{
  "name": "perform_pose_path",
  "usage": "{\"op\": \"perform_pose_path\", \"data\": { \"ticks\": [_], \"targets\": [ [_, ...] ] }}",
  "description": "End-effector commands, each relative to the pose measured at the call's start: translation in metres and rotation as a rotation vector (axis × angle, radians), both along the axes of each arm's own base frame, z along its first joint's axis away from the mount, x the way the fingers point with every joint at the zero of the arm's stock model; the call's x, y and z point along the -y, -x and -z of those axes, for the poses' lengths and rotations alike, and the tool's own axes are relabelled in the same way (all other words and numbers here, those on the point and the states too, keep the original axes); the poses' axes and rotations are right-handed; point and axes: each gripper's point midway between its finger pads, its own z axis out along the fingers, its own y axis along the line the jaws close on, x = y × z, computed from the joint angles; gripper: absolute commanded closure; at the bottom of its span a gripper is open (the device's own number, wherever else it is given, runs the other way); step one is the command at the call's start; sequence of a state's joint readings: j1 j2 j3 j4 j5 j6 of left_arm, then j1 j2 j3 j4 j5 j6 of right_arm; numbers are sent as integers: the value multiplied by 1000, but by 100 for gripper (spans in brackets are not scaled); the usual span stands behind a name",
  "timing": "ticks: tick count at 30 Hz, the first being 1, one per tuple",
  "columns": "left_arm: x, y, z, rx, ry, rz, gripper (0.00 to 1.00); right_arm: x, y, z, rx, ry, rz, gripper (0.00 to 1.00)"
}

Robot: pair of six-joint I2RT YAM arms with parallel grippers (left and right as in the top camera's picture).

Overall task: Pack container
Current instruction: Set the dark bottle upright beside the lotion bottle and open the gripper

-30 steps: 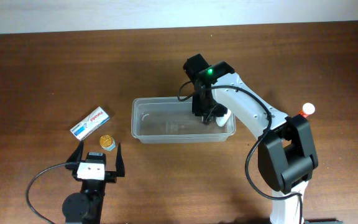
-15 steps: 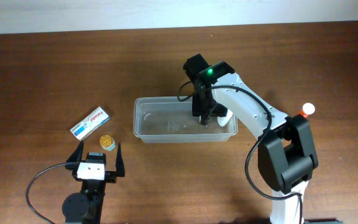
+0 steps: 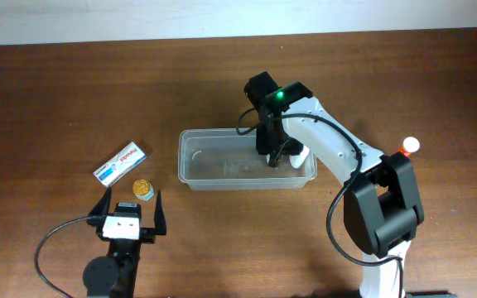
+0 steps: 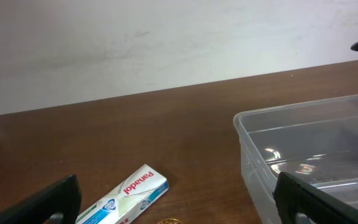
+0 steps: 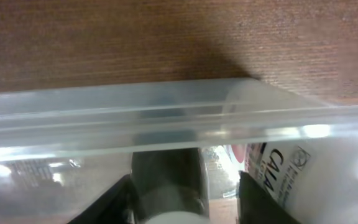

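Note:
The clear plastic container (image 3: 222, 184) lies mid-table; the left wrist view shows its near corner (image 4: 253, 143), and its rim (image 5: 104, 118) runs across the right wrist view. My right gripper (image 3: 273, 156) reaches down inside its right end. Between the fingers (image 5: 184, 179) sits a dark bottle (image 5: 166, 168) with a pale cap. The left finger is against the bottle, and a gap shows at the right finger. A white bottle (image 3: 299, 155) with dark lettering (image 5: 316, 180) lies beside it in the container. My left gripper (image 3: 132, 197) stands open near the front left, with nothing in it (image 4: 179, 205).
A white-and-blue Panadol box (image 3: 120, 163) lies left of the container, also seen in the left wrist view (image 4: 126, 196). A small gold-topped item (image 3: 142, 189) sits just ahead of the left gripper. A red-and-white knob (image 3: 410, 146) stands at the right.
The container has slid slightly to the right. The right arm has hardly moved, and the left arm is still.

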State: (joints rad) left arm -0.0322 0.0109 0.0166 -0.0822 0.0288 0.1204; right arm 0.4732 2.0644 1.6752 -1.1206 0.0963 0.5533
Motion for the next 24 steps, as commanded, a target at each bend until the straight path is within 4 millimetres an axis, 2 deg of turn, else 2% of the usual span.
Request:
{"op": "perform_pose_path", "data": {
  "ticks": [1, 6, 15, 19, 24],
  "targets": [
    [-1, 0, 2, 0, -16, -3, 1, 2, 1, 2, 1, 18, -3, 62],
    [-1, 0, 2, 0, -16, -3, 1, 2, 1, 2, 0, 20, -13, 71],
    [-1, 0, 2, 0, -16, -3, 0, 1, -1, 2, 3, 21, -52, 71],
    [-1, 0, 2, 0, -16, -3, 1, 2, 0, 2, 0, 22, -51, 62],
    [-1, 0, 2, 0, -16, -3, 0, 2, 0, 2, 0, 22, -51, 55]
  ]
}}
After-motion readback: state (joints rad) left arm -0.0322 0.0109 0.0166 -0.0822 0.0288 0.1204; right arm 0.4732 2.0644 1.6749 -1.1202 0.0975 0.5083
